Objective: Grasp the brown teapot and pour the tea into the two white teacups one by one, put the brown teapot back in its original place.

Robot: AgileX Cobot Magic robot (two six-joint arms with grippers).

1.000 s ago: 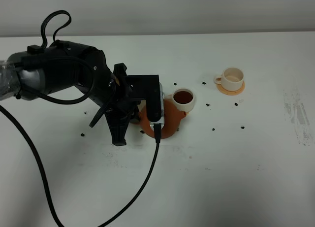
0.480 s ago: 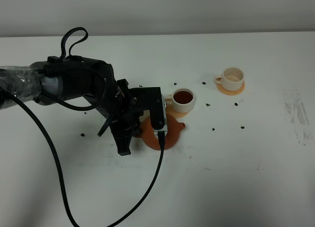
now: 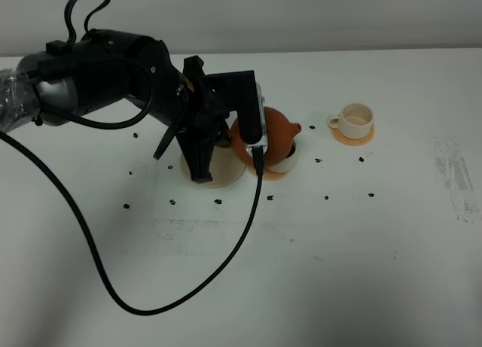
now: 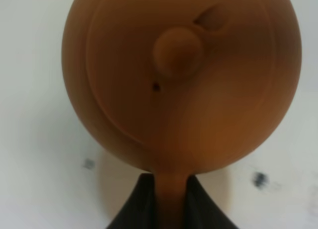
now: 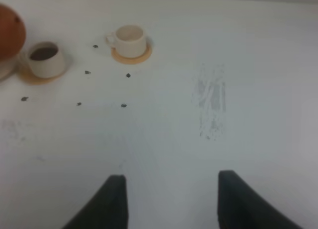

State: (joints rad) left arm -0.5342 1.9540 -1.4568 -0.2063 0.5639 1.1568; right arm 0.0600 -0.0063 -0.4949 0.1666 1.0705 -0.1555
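Exterior high: left gripper (image 3: 235,136) carries the brown teapot (image 3: 275,132) aloft over the filled teacup (image 3: 285,165). Its spout (image 3: 296,127) points toward the empty teacup (image 3: 355,121), well apart on the right.
Left wrist: fingers (image 4: 141,204) pinch the loop handle (image 4: 171,189).
Right wrist: right gripper (image 5: 171,199) is agape and empty, with both cups far off.

Brightness: dim, muted room light from overhead; the white table (image 3: 361,272) looks greyish.
Shadows: soft and thin; a faint warm one lies beneath the brown teapot (image 4: 181,80).
Backdrop: the high view greys off toward 12 o'clock.
Focus: left wrist view soft throughout, teapot too close; right wrist view hazy, the right gripper (image 5: 171,201) with fingers (image 5: 112,204) blurred.
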